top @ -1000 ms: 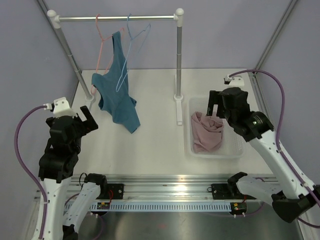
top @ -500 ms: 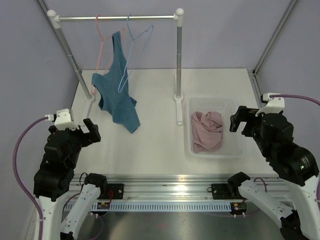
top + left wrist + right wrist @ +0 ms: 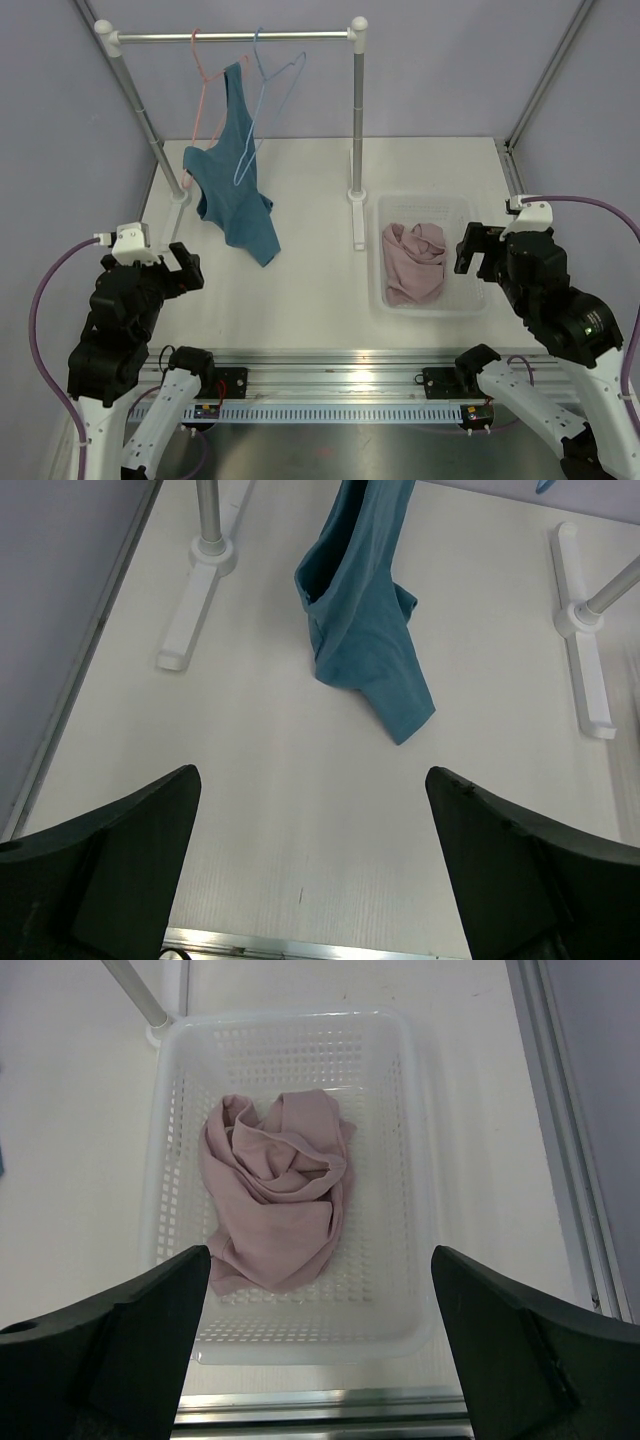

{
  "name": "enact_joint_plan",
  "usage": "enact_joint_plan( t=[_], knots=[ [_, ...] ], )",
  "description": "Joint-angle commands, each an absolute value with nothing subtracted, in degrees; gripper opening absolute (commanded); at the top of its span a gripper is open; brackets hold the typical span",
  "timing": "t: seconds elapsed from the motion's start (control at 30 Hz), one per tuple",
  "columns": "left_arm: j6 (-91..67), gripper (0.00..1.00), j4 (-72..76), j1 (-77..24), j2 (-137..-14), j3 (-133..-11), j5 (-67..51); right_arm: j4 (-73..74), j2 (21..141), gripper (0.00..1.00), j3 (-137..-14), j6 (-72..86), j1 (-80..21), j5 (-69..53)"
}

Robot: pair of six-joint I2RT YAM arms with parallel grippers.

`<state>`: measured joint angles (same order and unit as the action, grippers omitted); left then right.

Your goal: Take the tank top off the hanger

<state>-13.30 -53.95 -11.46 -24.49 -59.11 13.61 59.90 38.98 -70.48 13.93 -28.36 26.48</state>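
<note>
- While both grippers stand open with nothing between the fingers, the tank top (image 3: 415, 262) lies crumpled in the basket (image 3: 432, 201) on the right side of the table (image 3: 320, 285).
- Basket: white, perforated plastic, rectangular, just right of the rack's right foot (image 3: 357, 215). Sole contents: the pink tank top.
- In the right wrist view the tank top (image 3: 275, 1190) is bunched into folds. It covers the left and middle of the basket floor, and the right part of the floor shows bare mesh beside the basket wall (image 3: 290, 1022).
- Hanger (image 3: 270, 118): light blue, hooked on the rail (image 3: 300, 36) at the far side, well apart from the basket.
- Pink hanger (image 3: 197, 100): on the same rail, just left of the blue one.
- Teal tank top (image 3: 232, 190): hangs by a strap between the two hangers, which one carries it I cannot tell. Its lower end (image 3: 360, 630) drapes onto the table.
- Left gripper (image 3: 180, 265): near left, raised above the table, fingers spread wide (image 3: 310, 775), pointing towards the teal garment.
- Right gripper (image 3: 470, 250): near right, at the basket's right edge. Its fingers are spread wide (image 3: 320, 1250) above the basket's near rim, clear of the fabric.
</note>
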Motion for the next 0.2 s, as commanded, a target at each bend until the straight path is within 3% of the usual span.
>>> enact_joint_plan(
  t=[0.0,0.17],
  knots=[
    [-12.3,0.99,-51.1,-11.7,-25.0,-59.1,12.0,58.2,39.2,1.00,-70.4,14.4,-28.1,27.6],
    [-12.3,0.99,-50.9,-11.7,-25.4,-59.1,12.0,58.2,39.7,1.00,-70.3,14.5,-28.0,27.5]
  ],
)
